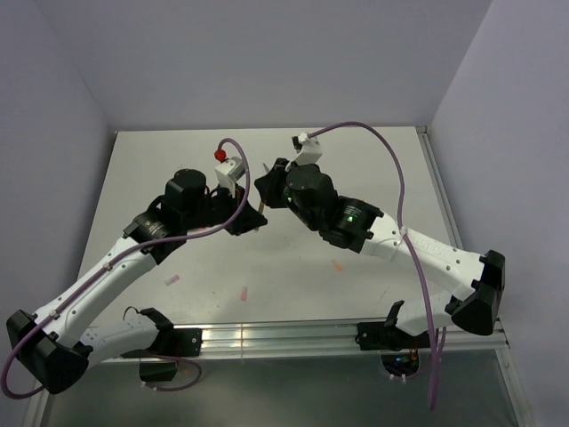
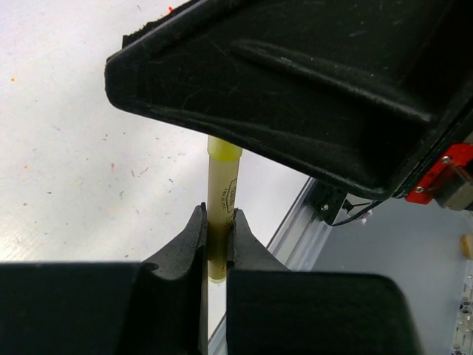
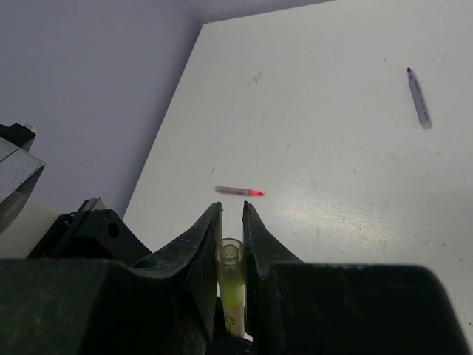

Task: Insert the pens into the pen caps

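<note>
White table (image 1: 142, 160), surface speckled with small coloured marks. Pale lilac far wall (image 1: 267, 53), left wall (image 1: 44, 133), right wall (image 1: 520, 107) enclose it. Aluminium rail (image 1: 284, 338) along near edge. Light even, diffuse

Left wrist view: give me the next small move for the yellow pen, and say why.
Probably ease the left pincer slightly toward the right pincer, along the yellow pen, to seat it. The left one is shut on the pen, whose upper end runs under the right one, which is shut on the pale yellow cap. How deep the pen sits cannot be seen.
</note>
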Robot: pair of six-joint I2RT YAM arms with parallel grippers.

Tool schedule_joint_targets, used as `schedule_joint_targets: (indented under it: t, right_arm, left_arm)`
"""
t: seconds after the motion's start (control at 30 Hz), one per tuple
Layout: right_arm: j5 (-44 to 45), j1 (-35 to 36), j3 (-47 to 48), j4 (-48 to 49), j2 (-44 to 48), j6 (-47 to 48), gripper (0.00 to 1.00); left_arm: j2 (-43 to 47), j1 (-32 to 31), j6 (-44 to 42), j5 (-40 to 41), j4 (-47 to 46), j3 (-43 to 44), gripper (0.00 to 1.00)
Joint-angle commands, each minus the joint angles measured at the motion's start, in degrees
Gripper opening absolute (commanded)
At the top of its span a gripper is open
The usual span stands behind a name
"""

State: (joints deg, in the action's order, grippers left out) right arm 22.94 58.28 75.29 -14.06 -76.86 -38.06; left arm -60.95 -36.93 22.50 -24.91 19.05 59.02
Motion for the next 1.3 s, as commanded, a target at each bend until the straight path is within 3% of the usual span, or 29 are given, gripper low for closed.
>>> schedule_joint_targets:
  t: [0.0,0.2,0.4,0.47,0.57,0.67,0.7,0.83,1.03,1.17,1.27]
  right_arm:
    - [-17.74,7.55,-4.53,-10.19,-1.19,-3.51,0.00]
    - [-19.34,7.64,-6.47,-9.75,-0.13,-3.86,0.00]
    - [-13.54,6.41,-2.09,-13.96,1.01,-3.42,0.00]
    - [-12.84,3.61,-0.06,-14.41,1.19,-2.63,0.00]
    - [-12.75,-1.65,5.21,-15.73,0.49,-0.79,0.00]
    - [-13.18,-6.75,11.27,-17.13,-1.27,1.32,0.00]
    - [-13.79,-7.91,14.51,-17.83,-2.75,2.54,0.00]
    - [-15.11,-12.66,21.12,-19.60,-7.24,5.10,0.00]
    - [-17.05,-21.88,22.62,-16.70,-14.27,14.23,0.00]
    - [-11.97,-27.07,32.59,-20.46,-29.34,21.70,0.00]
    - [-13.35,-31.03,42.44,-23.37,-41.29,23.21,0.00]
  left_arm:
    - [-0.31,1.59,-0.35,11.28,-24.23,8.65,0.00]
    - [-0.49,1.95,-0.71,11.55,-24.41,8.92,0.00]
    - [-2.42,1.77,-0.36,2.51,-20.91,9.27,0.00]
    - [-2.25,1.51,0.26,-1.80,-20.72,7.25,0.04]
    - [-0.49,0.20,-0.17,-2.87,-19.23,3.83,0.18]
    - [1.53,-0.34,-0.26,-1.73,-16.77,1.01,0.39]
    - [2.06,-0.34,-0.35,-1.29,-16.15,0.66,0.52]
    - [3.29,-0.43,-1.05,2.13,-11.77,0.30,0.68]
    - [7.94,-0.34,-1.23,16.44,-6.49,-0.40,0.68]
    - [10.76,-0.34,0.35,26.64,-2.62,-0.49,0.68]
    - [12.86,-0.16,0.53,28.33,-1.30,-1.01,0.73]
